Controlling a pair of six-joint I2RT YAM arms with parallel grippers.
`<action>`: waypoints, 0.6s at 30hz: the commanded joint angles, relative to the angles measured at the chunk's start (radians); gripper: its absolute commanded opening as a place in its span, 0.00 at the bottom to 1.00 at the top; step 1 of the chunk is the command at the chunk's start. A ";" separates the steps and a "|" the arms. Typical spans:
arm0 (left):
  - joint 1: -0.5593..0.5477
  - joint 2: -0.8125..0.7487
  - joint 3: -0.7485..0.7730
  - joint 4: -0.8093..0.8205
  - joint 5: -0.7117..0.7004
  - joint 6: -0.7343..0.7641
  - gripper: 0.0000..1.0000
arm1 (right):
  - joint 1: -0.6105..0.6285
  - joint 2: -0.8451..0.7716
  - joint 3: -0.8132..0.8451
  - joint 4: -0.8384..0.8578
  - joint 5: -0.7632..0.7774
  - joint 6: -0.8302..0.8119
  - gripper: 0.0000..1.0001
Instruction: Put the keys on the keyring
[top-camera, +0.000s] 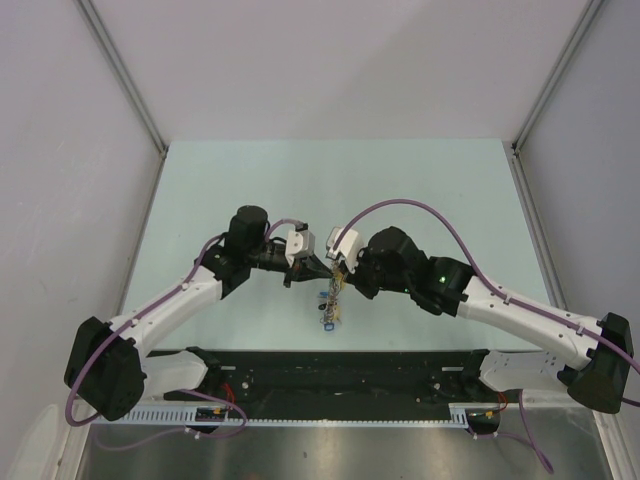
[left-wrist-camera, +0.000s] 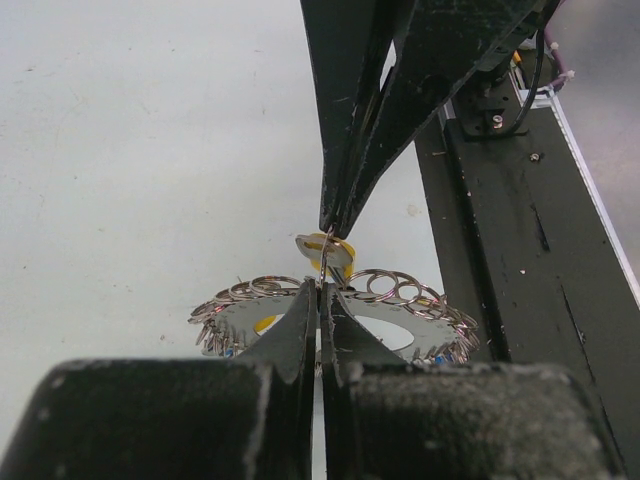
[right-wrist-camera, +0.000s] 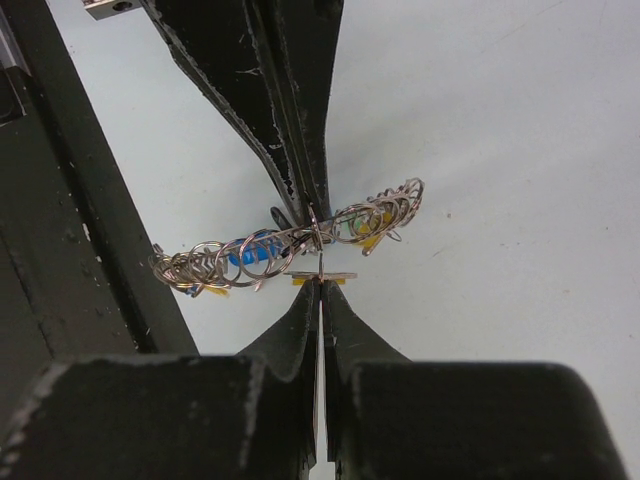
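Seeing left gripper (top-camera: 323, 268) pinched narrow on the keyring (top-camera: 331, 300), with jaws all but touching and the grip right at the tips, on the ring's bumpy edge. Confirmed from right wrist: left gripper (right-wrist-camera: 310, 208) pointing down from top of frame, tips closed on the keyring (right-wrist-camera: 240, 258) about mid-span, with ring spread out to both sides of them. Got right gripper (top-camera: 340, 272) squeezed narrow too, clamped on a yellow key (right-wrist-camera: 320, 277) by its head, seen edge-on right at the tips of the right gripper (right-wrist-camera: 320, 290). Same story from left wrist: right gripper (left-wrist-camera: 330, 225) pointing down from top, yellow key (left-wrist-camera: 335, 252) at its tip, just above the keyring (left-wrist-camera: 250, 295) and just beyond the left gripper (left-wrist-camera: 321, 292). Puts the two sets of tips almost nose to nose. Can't tell whether the key touches the ring or sits just short of it. Counting more keys (right-wrist-camera: 252, 250) fringing the ring: blue left of the right gripper's tips, yellow to the right of them. Shows the ring hanging just below both grippers in top view, over the table (top-camera: 300, 180). Can't tell whether its low end rests on the surface. Noting a black rail (left-wrist-camera: 520, 260) off the left gripper's right side.
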 joint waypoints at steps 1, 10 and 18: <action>-0.007 -0.018 0.032 0.024 0.014 0.042 0.01 | 0.004 0.007 0.047 0.002 -0.028 0.010 0.00; -0.007 -0.030 0.023 0.039 0.027 0.045 0.01 | 0.004 0.016 0.050 -0.006 -0.026 0.014 0.00; -0.007 -0.032 0.023 0.025 0.038 0.063 0.00 | 0.002 0.012 0.050 -0.006 -0.030 0.012 0.00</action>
